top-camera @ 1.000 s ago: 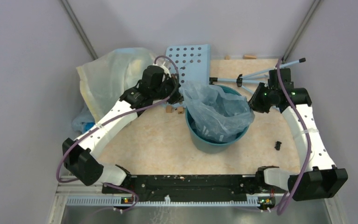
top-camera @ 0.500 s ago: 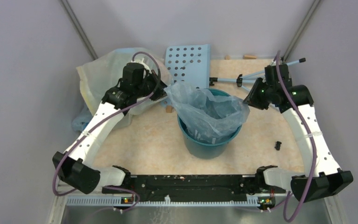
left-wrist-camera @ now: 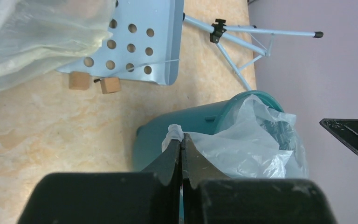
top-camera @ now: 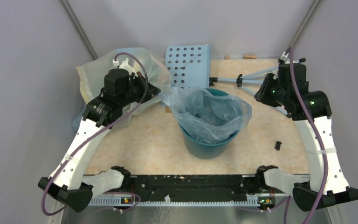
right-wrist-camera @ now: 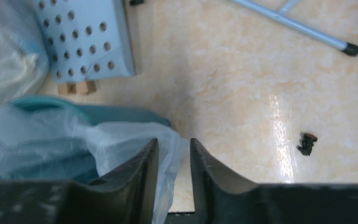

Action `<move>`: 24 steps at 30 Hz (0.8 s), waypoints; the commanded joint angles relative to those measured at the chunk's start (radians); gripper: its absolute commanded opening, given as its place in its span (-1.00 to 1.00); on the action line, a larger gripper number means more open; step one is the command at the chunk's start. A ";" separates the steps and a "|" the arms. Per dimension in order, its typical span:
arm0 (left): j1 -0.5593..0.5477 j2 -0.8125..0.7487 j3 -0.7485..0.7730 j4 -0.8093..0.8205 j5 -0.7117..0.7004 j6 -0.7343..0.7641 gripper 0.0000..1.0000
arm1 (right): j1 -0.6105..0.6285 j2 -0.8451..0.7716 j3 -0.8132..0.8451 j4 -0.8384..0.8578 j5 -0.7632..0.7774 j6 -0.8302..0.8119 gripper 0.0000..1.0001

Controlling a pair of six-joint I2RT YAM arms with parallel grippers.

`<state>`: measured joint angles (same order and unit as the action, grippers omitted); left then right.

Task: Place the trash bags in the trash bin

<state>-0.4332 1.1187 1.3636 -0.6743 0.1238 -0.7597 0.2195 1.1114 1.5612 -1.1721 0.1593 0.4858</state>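
From above: one trash bin (top-camera: 208, 142), one trash bag (top-camera: 214, 112) lining its mouth, one perforated panel (top-camera: 189, 60) and one yellowish bag (top-camera: 98, 77). The left gripper (top-camera: 156, 93) holds the trash bag's corner out past the rim. The right gripper (top-camera: 260, 93) stands apart from it. Since a second ago the left arm has pulled further left, the bin has shifted left, and the right gripper has left the bag's edge.

Left wrist: the fingers are pinched tight on the corner. Two wooden blocks (left-wrist-camera: 79, 80) lie beside the panel.

Right wrist: the fingers are parted, gripping nothing.
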 commanded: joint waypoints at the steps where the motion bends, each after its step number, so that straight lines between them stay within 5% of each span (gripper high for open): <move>1: 0.002 -0.045 0.025 0.022 -0.032 0.077 -1.00 | 0.009 -0.025 0.052 0.111 -0.325 -0.204 -0.20; 6: 0.002 -0.039 0.053 0.030 -0.007 0.101 -1.00 | 0.013 -0.030 0.017 0.310 -0.625 -0.307 -0.01; 10: 0.002 -0.036 0.079 0.039 -0.001 0.117 -1.00 | 0.047 -0.031 -0.063 0.478 -0.694 -0.368 -0.22; 18: 0.002 -0.010 0.122 0.066 0.023 0.138 -1.00 | 0.299 0.128 0.015 0.340 -0.542 -0.747 -0.16; 24: 0.002 0.007 0.140 0.074 0.041 0.137 -1.00 | 0.346 0.162 0.015 0.340 -0.433 -0.809 -0.16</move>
<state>-0.4332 1.1183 1.4628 -0.6487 0.1425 -0.6418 0.5571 1.2842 1.5345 -0.8410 -0.3534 -0.2169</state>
